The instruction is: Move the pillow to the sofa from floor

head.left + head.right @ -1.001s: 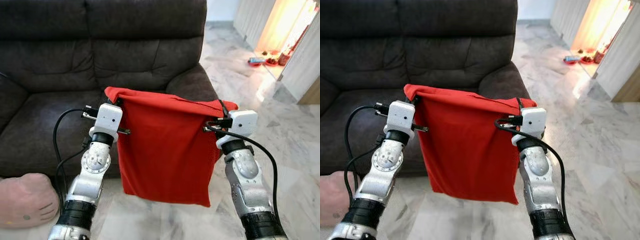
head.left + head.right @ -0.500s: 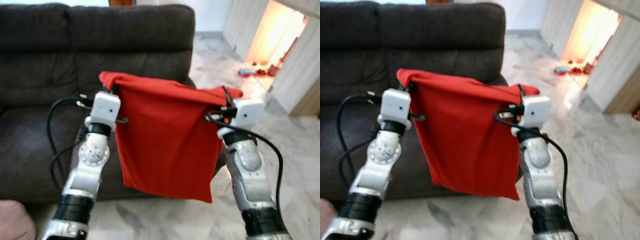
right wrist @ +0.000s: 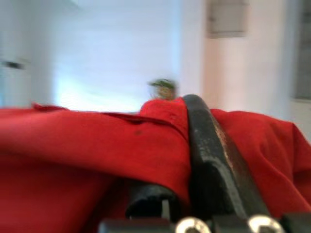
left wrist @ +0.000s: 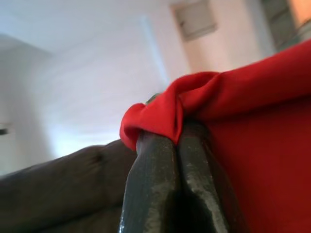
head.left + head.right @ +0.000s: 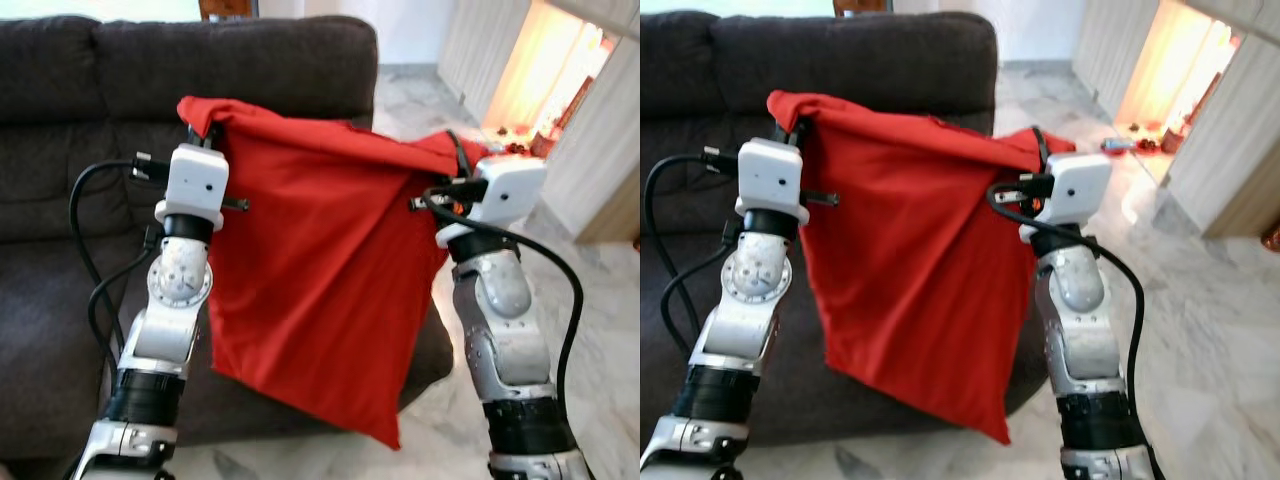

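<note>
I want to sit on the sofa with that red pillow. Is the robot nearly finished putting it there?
Partly. The red pillow is already off the floor. The left gripper and right gripper each pinch a top corner, holding it in the air in front of the dark sofa. Left to do: set it on the seat and let go.

No text, label, brand, number or sign could be read anywhere I looked, none on the cloth I held, none on my arms, none on the walls.
</note>
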You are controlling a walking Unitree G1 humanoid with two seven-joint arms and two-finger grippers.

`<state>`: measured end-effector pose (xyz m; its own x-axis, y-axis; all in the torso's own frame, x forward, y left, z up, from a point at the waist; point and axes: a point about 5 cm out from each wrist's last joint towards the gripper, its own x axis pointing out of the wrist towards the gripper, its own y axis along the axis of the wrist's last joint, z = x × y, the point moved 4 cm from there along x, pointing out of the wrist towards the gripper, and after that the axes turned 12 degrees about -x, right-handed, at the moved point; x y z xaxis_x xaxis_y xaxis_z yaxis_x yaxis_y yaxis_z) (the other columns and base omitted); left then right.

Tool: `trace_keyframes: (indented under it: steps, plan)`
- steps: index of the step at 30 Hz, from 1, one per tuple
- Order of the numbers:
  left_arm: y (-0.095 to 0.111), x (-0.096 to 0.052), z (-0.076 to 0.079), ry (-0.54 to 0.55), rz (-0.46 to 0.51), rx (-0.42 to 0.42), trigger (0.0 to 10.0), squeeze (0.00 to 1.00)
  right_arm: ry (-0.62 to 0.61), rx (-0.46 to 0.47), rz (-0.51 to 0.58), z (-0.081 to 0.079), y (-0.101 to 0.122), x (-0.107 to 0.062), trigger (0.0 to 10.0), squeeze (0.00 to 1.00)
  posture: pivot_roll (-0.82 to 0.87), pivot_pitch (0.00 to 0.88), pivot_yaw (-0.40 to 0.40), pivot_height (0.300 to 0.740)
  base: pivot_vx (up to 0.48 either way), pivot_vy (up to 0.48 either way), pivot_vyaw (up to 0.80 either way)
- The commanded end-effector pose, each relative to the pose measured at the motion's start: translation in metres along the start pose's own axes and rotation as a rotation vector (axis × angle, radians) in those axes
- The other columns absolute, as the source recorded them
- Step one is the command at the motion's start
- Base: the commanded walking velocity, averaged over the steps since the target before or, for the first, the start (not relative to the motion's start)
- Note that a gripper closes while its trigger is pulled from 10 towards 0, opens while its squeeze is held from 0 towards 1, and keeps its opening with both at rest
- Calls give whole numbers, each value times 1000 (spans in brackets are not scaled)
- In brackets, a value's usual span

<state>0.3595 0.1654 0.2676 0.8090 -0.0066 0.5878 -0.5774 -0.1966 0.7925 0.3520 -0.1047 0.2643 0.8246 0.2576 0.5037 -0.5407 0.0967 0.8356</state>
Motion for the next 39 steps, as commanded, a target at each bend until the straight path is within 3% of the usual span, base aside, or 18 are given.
trace_keyframes:
  steps: [1, 9, 18, 32, 39]
  plan:
    - [17, 6, 2, 12, 65, -1, 10000, 0, -41, -12, 152, 14, 40, 7, 10000, 0, 4, 0, -26, 740, 458, 0, 0]
    - [18, 5, 4, 8, 65, -5, 10000, 0, 23, -18, 148, -1, 40, 8, 10000, 0, 8, 0, -32, 740, 457, 0, 0]
    - [13, 2, 6, 6, 46, -4, 10000, 0, 72, -20, 113, -7, 32, 5, 10000, 0, 9, 0, -37, 740, 406, 0, 552]
    - [0, -3, 12, -33, -18, -18, 10000, 0, 100, 3, 66, -11, 20, 2, 10000, 0, 11, 0, -36, 740, 0, 0, 0]
    - [-27, -13, 28, -142, -152, 7, 10000, 0, 163, -30, -14, -23, 2, -3, 10000, 0, 11, 0, -37, 740, 0, 0, 0]
